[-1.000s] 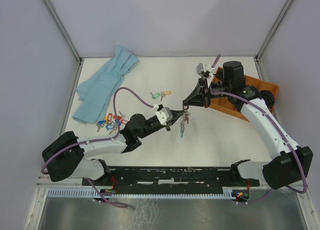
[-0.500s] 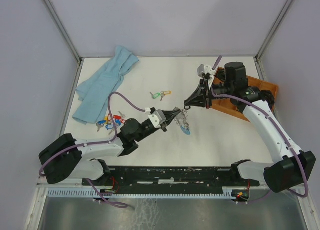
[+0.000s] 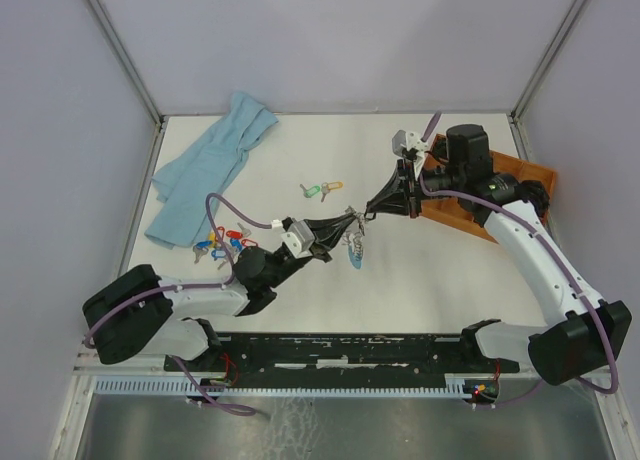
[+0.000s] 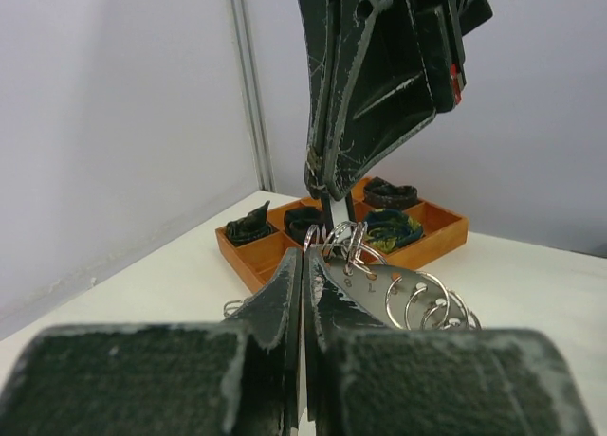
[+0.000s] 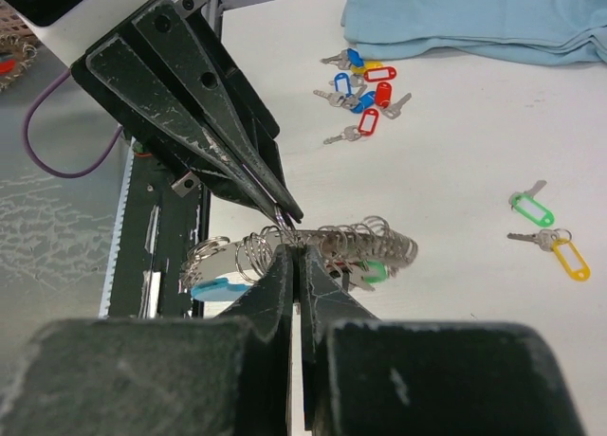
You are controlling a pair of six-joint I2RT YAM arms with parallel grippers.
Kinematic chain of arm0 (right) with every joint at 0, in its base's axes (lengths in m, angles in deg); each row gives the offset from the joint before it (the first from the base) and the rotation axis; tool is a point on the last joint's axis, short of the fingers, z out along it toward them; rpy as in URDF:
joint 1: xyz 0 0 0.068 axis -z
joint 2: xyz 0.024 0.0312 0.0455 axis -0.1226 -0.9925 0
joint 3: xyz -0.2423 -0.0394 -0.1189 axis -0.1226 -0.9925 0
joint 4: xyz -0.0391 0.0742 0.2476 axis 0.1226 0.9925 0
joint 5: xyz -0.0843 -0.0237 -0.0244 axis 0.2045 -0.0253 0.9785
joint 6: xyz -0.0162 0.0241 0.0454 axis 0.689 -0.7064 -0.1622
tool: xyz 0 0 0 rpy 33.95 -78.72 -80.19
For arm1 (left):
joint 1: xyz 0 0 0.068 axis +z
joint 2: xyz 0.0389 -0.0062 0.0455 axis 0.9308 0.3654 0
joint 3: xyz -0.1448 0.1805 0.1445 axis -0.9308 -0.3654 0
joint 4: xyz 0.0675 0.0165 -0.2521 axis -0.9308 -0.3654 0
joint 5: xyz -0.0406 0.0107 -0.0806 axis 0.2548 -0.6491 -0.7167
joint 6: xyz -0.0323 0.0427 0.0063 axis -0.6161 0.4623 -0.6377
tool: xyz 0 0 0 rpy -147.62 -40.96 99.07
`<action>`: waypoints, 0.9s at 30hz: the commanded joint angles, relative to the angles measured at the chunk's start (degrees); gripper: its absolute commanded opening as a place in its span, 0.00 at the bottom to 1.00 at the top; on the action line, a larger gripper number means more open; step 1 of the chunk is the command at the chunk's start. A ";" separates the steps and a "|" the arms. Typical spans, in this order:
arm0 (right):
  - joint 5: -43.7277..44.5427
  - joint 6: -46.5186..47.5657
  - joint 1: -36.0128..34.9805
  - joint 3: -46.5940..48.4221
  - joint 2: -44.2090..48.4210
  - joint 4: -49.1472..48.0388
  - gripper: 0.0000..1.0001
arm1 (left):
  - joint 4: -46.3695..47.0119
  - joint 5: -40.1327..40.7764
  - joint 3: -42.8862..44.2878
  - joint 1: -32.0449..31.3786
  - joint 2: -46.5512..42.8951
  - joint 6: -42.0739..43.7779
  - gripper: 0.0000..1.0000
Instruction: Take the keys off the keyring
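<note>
From above, the left pincer (image 3: 345,220) and the right pincer (image 3: 372,212) meet tip to tip over the middle of the surface (image 3: 440,280). The keyring (image 3: 355,242) hangs between and just under them, above the surface rather than lying on it. Both sets of jaws are pressed together on it. Holding it from opposite sides probably keeps the loop taut, so that a single key can be worked along the wire. Loose keys (image 3: 225,242) with coloured tags lie well to the left near the blue cloth (image 3: 205,170), which suggests some are already off.

In the left wrist view, its fingers are closed flat with a stamped silver key at their tip. The right pincer comes down from above and nips a thin metal piece that leads into the rings. The orange tray (image 4: 446,229) sits behind.

In the right wrist view, its jaws are shut on the coil of rings and the left pincer's points touch the same coil. A light blue piece (image 5: 218,289) dangles below.

Compared with a second ago, the left arm has drawn back to the left and its jaws have stayed shut. The bunch has shifted slightly left and hangs more slanted. The right arm has hardly moved.
</note>
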 commanded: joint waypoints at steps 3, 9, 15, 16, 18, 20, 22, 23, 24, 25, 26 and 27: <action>-6.02 0.20 -1.36 -0.01 0.29 -1.88 0.01 | 15.70 4.37 -0.12 0.15 2.04 -4.06 0.03; -3.69 -3.87 -0.84 1.04 1.42 -3.56 0.01 | 18.42 5.70 -2.31 0.19 4.69 -6.40 0.03; -3.75 -5.41 -0.65 0.67 1.43 -4.84 0.01 | 22.16 7.30 -4.03 0.12 8.09 -10.49 0.03; -3.80 -5.67 -0.66 0.45 1.34 -5.24 0.01 | 22.47 7.01 -3.95 0.19 9.00 -11.02 0.03; -3.81 -6.06 -0.72 0.21 1.26 -5.73 0.01 | 22.85 6.46 -3.69 0.18 10.17 -11.84 0.03; -3.72 -6.22 -0.68 0.07 1.15 -5.97 0.01 | 23.05 5.58 -3.50 0.15 10.90 -12.24 0.04; -3.72 -6.10 -0.63 -0.01 1.12 -5.94 0.01 | 23.03 4.37 -3.56 0.20 11.21 -12.25 0.13; -3.70 -6.03 -0.62 0.00 1.03 -5.87 0.01 | 23.00 3.60 -3.69 0.20 11.27 -12.04 0.20; -3.80 -5.93 -0.63 -0.10 1.03 -5.92 0.01 | 22.97 3.21 -4.02 0.25 11.13 -11.83 0.28; -3.93 -5.78 -0.67 -0.18 1.00 -5.78 0.01 | 22.76 2.62 -4.47 0.28 10.84 -11.56 0.33; -3.96 -5.64 -0.63 -0.11 0.98 -5.64 0.01 | 22.41 2.02 -4.82 0.43 10.30 -11.14 0.36; -4.00 -5.21 -0.67 -0.05 0.97 -5.26 0.01 | 21.60 1.61 -5.23 0.66 9.53 -10.86 0.38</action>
